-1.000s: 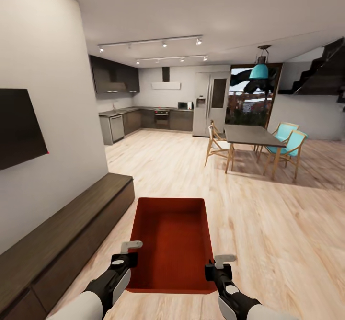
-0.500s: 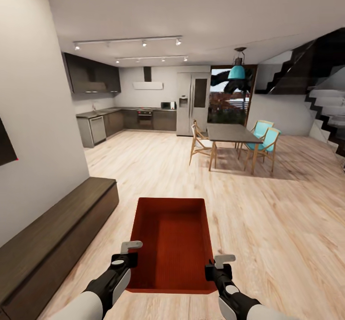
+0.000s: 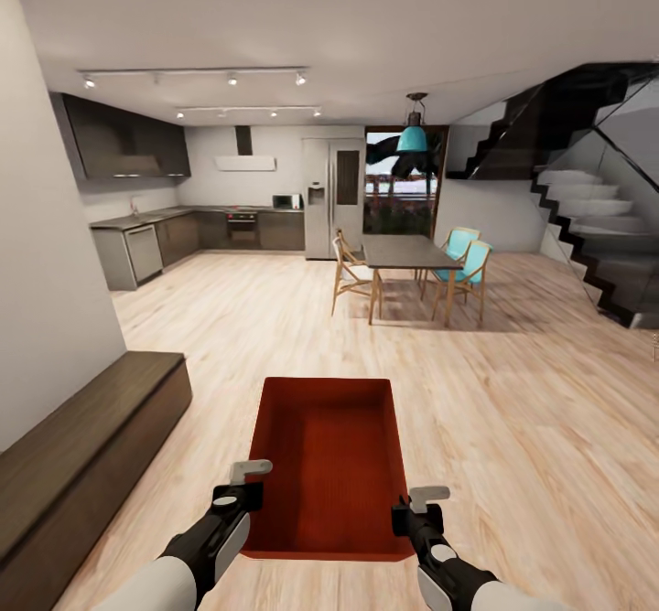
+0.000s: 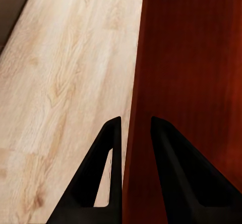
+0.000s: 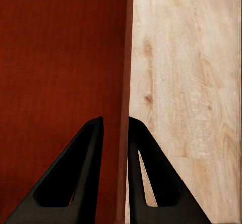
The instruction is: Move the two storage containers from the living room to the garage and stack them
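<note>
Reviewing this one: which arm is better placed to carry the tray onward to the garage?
Neither alone. The left tool pinches the left wall of the storage container and the right tool pinches its right wall, both near its near end. The carry looks balanced, so both should keep hold over the wood floor.

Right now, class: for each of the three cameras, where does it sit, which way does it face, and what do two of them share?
Head view: high on the robot, facing forward and down; both arms, left gripper, right gripper, storage container.
Left wrist view: on the left arm, looking along its fingers clamping one wall.
Right wrist view: likewise, opposite wall.
Shared: the container and wood-plank floor.
</note>
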Controlling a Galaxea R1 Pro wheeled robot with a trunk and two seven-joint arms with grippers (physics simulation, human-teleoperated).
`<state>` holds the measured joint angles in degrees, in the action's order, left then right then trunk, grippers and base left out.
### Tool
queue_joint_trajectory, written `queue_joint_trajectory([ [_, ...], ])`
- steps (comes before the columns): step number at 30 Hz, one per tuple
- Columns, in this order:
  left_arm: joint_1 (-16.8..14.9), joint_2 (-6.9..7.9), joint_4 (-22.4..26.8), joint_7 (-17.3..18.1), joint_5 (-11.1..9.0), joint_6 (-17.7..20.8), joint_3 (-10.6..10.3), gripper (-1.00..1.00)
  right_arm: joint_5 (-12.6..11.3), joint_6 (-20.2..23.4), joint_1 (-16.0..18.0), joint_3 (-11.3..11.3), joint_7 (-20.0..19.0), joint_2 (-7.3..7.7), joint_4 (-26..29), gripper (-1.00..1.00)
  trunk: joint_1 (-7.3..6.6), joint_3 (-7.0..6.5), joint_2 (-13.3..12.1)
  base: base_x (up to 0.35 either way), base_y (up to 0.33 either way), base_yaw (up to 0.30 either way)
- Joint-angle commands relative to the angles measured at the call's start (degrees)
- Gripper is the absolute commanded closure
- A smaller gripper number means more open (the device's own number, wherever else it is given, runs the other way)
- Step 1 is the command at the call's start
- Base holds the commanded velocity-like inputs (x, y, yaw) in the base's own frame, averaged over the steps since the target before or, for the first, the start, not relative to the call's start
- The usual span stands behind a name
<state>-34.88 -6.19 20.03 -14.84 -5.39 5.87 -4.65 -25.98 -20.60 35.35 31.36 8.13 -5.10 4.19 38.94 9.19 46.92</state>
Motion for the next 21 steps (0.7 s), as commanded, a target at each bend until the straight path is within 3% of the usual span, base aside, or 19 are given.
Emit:
queue_joint_trajectory([
  [1, -0.01, 0.08, 0.19, -0.98, 0.46, 0.46, -0.1, 1.0, -1.45, -0.49, 0.07, -0.95, 0.74, 0.0, -0.15, 1.0, 0.02, 0.08, 0.07, 0.152, 0.0, -0.244],
  [21, -0.01, 0.04, 0.13, -0.98, 0.47, 0.46, -0.19, 1.0, -1.45, -0.49, 0.07, -0.95, 0.74, 0.06, -0.15, 1.0, 0.02, 0.08, 0.07, 0.294, 0.0, -0.244],
])
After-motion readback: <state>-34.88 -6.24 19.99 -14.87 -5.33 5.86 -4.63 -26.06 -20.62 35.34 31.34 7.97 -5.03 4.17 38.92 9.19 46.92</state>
